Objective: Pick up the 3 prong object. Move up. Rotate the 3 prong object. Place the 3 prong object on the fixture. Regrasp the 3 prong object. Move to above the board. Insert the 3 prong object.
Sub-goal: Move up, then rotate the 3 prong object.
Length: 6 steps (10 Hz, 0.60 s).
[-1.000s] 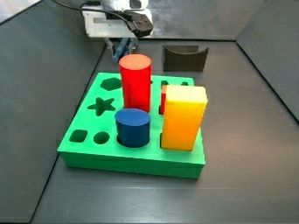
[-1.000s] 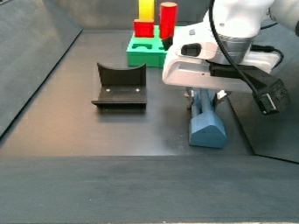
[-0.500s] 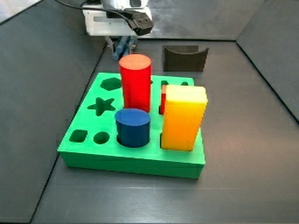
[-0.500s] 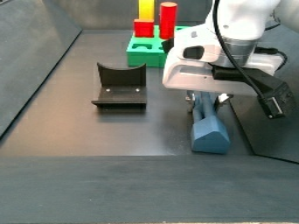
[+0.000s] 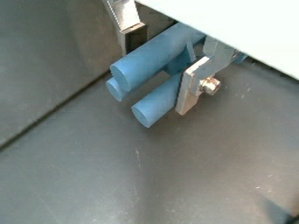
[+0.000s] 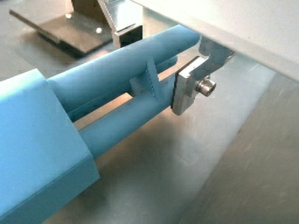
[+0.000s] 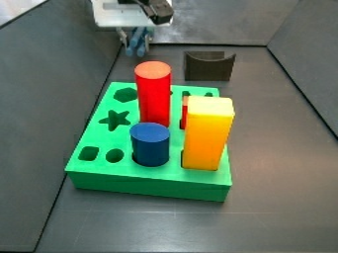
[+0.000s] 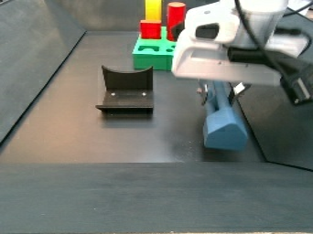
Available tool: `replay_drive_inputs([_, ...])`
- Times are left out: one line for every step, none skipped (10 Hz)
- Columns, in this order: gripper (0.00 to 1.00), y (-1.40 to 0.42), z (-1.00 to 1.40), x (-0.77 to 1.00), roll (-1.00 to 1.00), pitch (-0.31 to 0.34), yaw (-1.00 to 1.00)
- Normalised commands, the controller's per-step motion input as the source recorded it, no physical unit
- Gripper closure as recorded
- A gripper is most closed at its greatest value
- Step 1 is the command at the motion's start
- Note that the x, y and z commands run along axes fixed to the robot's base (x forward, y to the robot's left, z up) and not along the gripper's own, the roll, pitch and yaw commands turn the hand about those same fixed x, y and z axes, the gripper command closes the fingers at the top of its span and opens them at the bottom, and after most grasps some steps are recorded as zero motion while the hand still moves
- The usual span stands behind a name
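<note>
The gripper (image 6: 158, 54), clamped on the 3 prong object (image 8: 221, 124), now sits higher than before, clear of the floor.

In a side view, the pincer (image 8: 221, 91) grips the 3 prong object (image 8: 222, 123) right of the fixture (image 8: 124, 89), the board (image 8: 154, 50) behind.

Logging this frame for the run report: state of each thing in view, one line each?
gripper: shut on the 3 prong object, right of the fixture in a side view.
fingers: clamped on the prongs.
3 prong object: held by its prongs, block end hanging toward the floor; contact with the floor cannot be told.
fixture: nothing on it.
board: several holes unfilled.
red cylinder: upright in the board.
blue cylinder: upright in the board.
yellow block: upright in the board.
</note>
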Motion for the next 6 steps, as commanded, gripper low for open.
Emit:
replay_drive_inputs([1.00,0.00,0.20,-0.02,-0.11,0.018,0.02])
replay_drive_inputs([1.00,-0.20,0.83,0.70,0.00,0.000,0.00])
replay_drive_inputs([1.00,-0.19,0.77,0.64,-0.01,0.019,0.01])
replay_drive_inputs([1.00,-0.10,0.65,0.45,-0.01,0.076,0.01])
replay_drive_inputs([1.00,-0.05,0.51,0.25,-0.01,0.096,0.01])
replay_drive_inputs([1.00,-0.04,0.37,0.13,-0.01,0.070,0.01])
